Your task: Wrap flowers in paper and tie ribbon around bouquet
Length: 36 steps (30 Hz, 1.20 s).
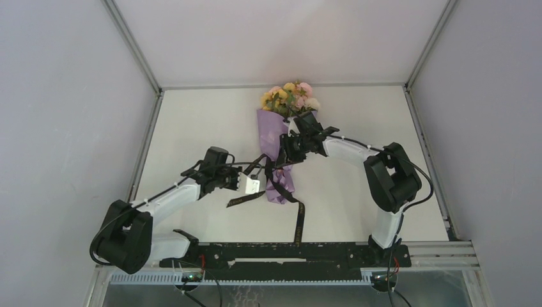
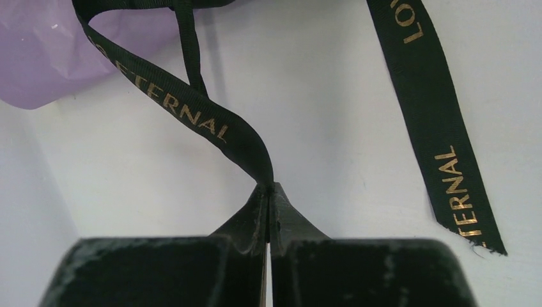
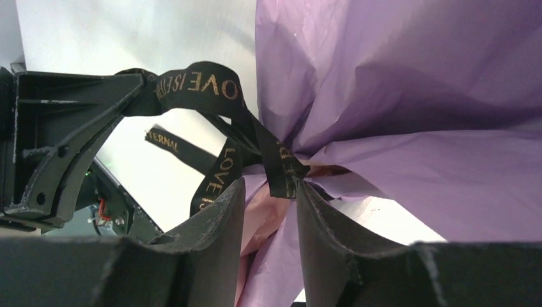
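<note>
The bouquet lies mid-table: the flowers (image 1: 289,96) point to the far edge and the lilac paper (image 1: 275,137) (image 3: 396,83) is cinched at its waist. The black ribbon (image 1: 300,220) (image 2: 192,109) (image 3: 211,83) with gold lettering is looped round that waist. My left gripper (image 1: 250,185) (image 2: 268,188) is shut on one strand of it, left of the cone. My right gripper (image 1: 284,150) (image 3: 268,188) sits at the cinch with its jaws apart. Pink and lilac paper shows in the gap, and a short ribbon loop lies at one fingertip.
A loose ribbon tail (image 2: 441,147) runs across the white table (image 1: 358,198) toward the near rail. The black mounting bar (image 1: 287,252) spans the front edge, and grey walls close in both sides.
</note>
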Tool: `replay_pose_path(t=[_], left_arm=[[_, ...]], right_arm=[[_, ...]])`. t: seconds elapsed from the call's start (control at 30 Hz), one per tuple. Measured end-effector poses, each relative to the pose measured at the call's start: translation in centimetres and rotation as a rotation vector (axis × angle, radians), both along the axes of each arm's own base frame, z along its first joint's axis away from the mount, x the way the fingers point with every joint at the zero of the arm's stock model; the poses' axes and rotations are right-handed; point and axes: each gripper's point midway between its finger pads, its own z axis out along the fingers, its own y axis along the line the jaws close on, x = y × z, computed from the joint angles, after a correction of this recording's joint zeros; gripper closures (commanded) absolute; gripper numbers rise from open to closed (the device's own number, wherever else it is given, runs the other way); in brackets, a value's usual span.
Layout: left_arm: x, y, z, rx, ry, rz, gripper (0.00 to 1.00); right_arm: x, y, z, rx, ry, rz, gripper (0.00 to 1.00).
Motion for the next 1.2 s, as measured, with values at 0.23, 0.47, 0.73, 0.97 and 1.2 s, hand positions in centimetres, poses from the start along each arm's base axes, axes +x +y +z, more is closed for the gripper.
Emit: replay_pose_path(t=[0.23, 0.47, 0.73, 0.97, 1.2], left_arm=[[0.4, 0.3, -0.4, 0.020, -0.024, -0.033, 1.00], [0.5, 0.6, -0.8, 0.044, -0.043, -0.061, 0.93], [0.6, 1.6, -1.1, 0.087, -0.058, -0.091, 0.57], [-1.1, 1.5, -0.1, 0.074, -0.006, -0.133, 0.45], [-2.7, -1.6, 4.6, -0.081, 0.010, -0.261, 0.42]], right_arm=[[1.2, -0.2, -0.5, -0.036, -0.028, -0.025, 0.61], [2.1, -0.1, -1.0, -0.064, -0.042, -0.023, 0.93], [1.6, -0.4, -1.3, -0.094, -0.036, -0.017, 1.00], [0.3, 0.2, 1.1, -0.076, -0.071, 0.024, 1.00], [-0.4, 0.4, 4.1, -0.018, -0.115, 0.040, 1.00]])
